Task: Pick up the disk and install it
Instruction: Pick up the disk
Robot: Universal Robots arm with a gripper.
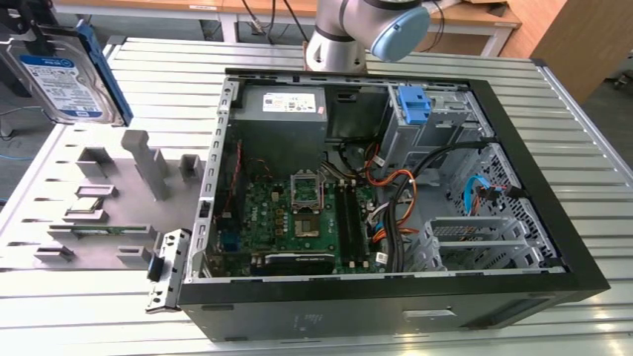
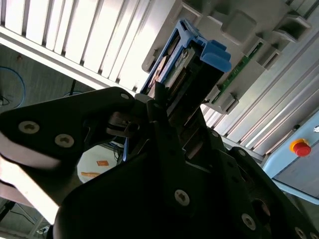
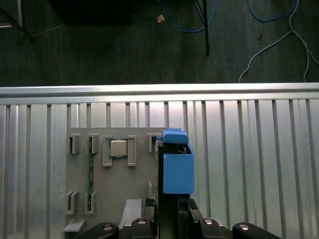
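Observation:
The disk (image 1: 61,78), a silver drive with a white-and-blue label and blue side rails, hangs in the air at the exterior view's far left, above the grey parts holder (image 1: 59,167). My gripper (image 1: 30,37) is shut on its upper end. The first wrist view looks down along the disk's blue rail (image 3: 178,172) between my gripper (image 3: 168,205) fingers, over the holder's edge. The second wrist view has the disk (image 2: 192,64) edge-on, clamped between the black fingers (image 2: 164,112).
The open computer case (image 1: 574,282) lies on the slatted metal table (image 1: 583,148), with a grey power supply (image 1: 282,104), a blue-latched bay (image 1: 413,104) and a metal drive cage (image 1: 475,237). A processor chip (image 3: 118,148) and a memory stick (image 3: 90,169) sit in the holder.

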